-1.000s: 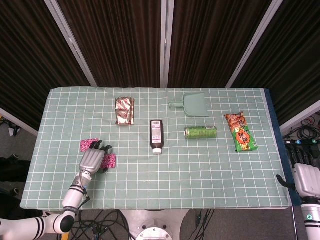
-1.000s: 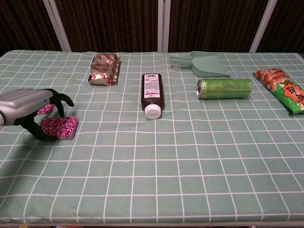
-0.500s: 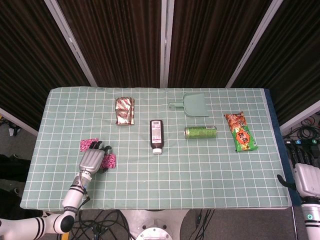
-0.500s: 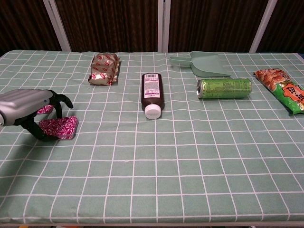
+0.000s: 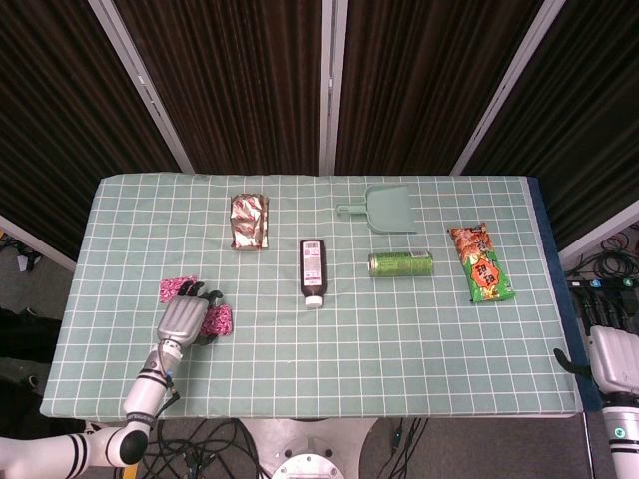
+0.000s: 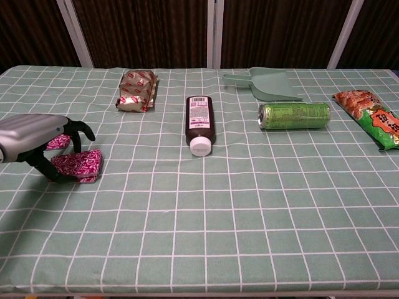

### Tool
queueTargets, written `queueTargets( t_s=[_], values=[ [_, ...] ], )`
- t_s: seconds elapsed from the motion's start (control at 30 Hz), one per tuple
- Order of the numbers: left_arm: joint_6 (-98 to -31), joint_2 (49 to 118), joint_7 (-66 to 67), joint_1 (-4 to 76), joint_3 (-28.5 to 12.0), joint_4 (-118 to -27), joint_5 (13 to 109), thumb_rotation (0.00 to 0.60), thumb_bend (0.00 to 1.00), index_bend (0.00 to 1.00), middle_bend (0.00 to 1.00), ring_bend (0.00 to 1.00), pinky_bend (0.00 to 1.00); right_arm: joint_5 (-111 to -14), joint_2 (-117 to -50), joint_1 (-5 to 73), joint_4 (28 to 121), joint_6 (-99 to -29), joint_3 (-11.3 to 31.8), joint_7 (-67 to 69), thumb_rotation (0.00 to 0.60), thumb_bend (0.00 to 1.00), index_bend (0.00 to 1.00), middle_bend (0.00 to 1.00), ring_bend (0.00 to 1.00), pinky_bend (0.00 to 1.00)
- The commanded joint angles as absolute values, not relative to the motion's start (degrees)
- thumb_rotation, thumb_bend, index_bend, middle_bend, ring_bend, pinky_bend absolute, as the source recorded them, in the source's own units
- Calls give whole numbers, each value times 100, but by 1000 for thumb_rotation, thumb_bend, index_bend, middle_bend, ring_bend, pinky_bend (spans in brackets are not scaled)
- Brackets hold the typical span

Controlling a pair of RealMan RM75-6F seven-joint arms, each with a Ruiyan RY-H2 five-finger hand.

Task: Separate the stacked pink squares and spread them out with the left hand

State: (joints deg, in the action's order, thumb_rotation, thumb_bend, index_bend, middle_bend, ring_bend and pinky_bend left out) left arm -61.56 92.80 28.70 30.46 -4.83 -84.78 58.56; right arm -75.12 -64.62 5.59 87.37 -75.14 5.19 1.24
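Note:
Three pink patterned squares lie on the left of the green checked table. Two squares lie stacked under my left hand [image 5: 184, 319] [image 6: 38, 139]. The hand arches over them with fingers spread, the thumb at the stack's near left edge and the fingertips [image 6: 86, 131] raised above them. The other square [image 5: 177, 287] [image 6: 57, 142] lies just behind the hand, partly hidden in the chest view. My right hand [image 5: 612, 360] hangs beyond the table's right edge, showing only its back.
Across the middle of the table lie a crumpled foil packet [image 5: 250, 221], a dark bottle [image 5: 313, 271] with a white cap, a green can [image 5: 400, 263] on its side, a green dustpan [image 5: 385, 209] and an orange snack bag [image 5: 481, 262].
The near pink squares have stayed in the same place. My left hand has stayed low above them.

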Motion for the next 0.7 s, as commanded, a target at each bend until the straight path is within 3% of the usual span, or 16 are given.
queueTargets(
  t_s=[0.03, 0.37, 0.7],
  values=[
    [-6163, 9242, 2869, 3048, -496, -8520, 5853, 600, 239, 249, 454, 106, 95, -7513, -6464, 558, 8735, -7516, 519, 123, 600, 153, 0, 0, 0, 0],
    [-6411, 8747, 2830, 2865, -456, -9038, 5852, 600, 239, 249, 464, 107, 95, -7512, -6479, 558, 8710, -7513, 521, 137, 600, 153, 0, 0, 0, 0],
    [-6914, 8083, 2483, 2283, 15, -9479, 6279, 600, 241, 249, 481, 122, 95, -7517, -6506, 573, 8685, -7488, 518, 138, 600, 153, 0, 0, 0, 0]
  ],
)
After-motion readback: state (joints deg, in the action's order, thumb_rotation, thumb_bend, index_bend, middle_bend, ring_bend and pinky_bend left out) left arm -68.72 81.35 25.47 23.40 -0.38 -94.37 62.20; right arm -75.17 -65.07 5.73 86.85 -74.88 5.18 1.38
